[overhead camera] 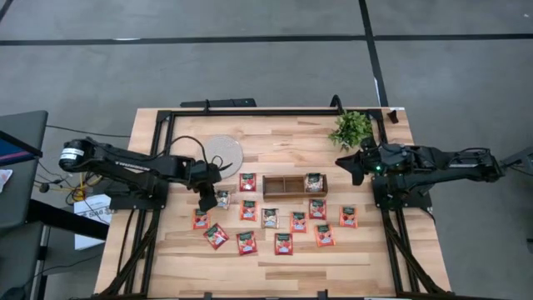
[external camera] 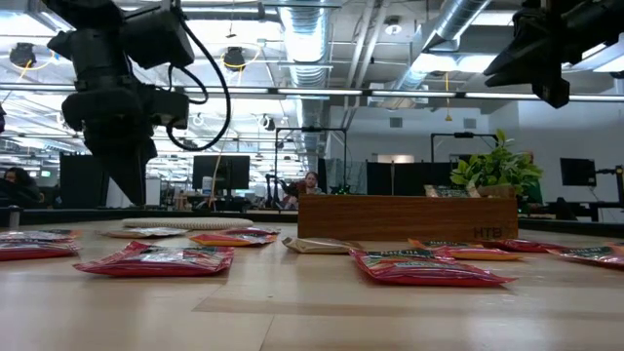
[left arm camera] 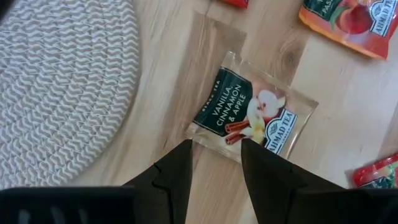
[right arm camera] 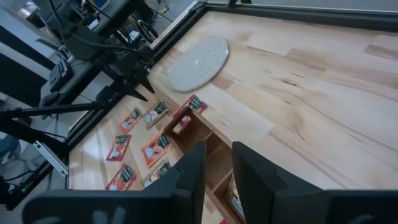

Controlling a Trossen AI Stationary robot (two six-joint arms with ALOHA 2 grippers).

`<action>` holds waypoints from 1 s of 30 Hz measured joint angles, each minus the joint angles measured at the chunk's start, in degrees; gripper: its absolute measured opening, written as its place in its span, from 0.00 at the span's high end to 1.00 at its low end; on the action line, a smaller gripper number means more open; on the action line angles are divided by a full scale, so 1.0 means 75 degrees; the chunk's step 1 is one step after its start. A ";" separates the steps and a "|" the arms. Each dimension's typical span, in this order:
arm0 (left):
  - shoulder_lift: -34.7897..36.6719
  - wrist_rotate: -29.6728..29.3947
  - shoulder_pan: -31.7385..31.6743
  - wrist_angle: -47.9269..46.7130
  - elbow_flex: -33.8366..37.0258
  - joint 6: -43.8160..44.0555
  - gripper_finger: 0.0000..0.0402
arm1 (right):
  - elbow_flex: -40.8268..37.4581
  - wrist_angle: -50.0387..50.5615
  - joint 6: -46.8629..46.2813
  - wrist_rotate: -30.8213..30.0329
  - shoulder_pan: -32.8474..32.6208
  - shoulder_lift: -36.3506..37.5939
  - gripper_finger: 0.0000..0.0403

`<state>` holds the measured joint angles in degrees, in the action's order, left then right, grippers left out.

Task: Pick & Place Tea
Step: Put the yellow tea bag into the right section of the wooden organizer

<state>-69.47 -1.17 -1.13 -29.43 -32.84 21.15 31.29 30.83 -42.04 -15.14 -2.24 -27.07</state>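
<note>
Several small tea sachets lie flat on the wooden table, mostly red (overhead camera: 246, 242), with a pale one (overhead camera: 270, 218) among them. Another pale sachet (left arm camera: 252, 115), printed "Vanilla, Cinnamon & Apple", lies just beside the round white disc (overhead camera: 223, 152). My left gripper (overhead camera: 206, 200) hangs open above this sachet's near edge; in the left wrist view my left gripper (left arm camera: 216, 163) shows a finger on each side of that edge. The low view shows my left gripper (external camera: 132, 190) clear of the table. My right gripper (overhead camera: 346, 162) waits open in the air by the plant.
A brown three-compartment wooden tray (overhead camera: 295, 185) stands mid-table with one sachet (overhead camera: 314, 182) in its right compartment. A small green plant (overhead camera: 352, 127) sits at the far right corner. A black frame (overhead camera: 250, 111) borders the table. Red sachets (left arm camera: 345, 18) lie close around the pale one.
</note>
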 joint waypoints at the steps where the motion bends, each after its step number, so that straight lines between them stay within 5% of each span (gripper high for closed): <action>1: 0.0003 -0.0002 0.0000 0.0023 0.0000 0.0005 0.68 | 0.0000 0.0000 0.0003 0.0000 0.0000 0.0000 0.83; 12: -0.0210 -0.0283 0.0000 0.0517 -0.0169 -0.0534 0.68 | 0.0000 0.0001 0.0067 0.0026 0.0000 0.0000 0.83; 24: -0.2566 -0.0682 0.0000 -0.1035 -0.2062 -0.1384 0.68 | 0.0000 0.0055 0.0269 0.0229 -0.0003 0.0012 0.83; 30: -0.2993 -0.0550 0.0000 -0.1359 -0.2314 -0.1556 0.68 | 0.0000 0.0057 0.0277 0.0233 0.0000 0.0012 0.83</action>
<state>-91.92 -5.29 -1.13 -39.62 -50.19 9.47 31.29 31.26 -39.97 -13.39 -2.24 -26.98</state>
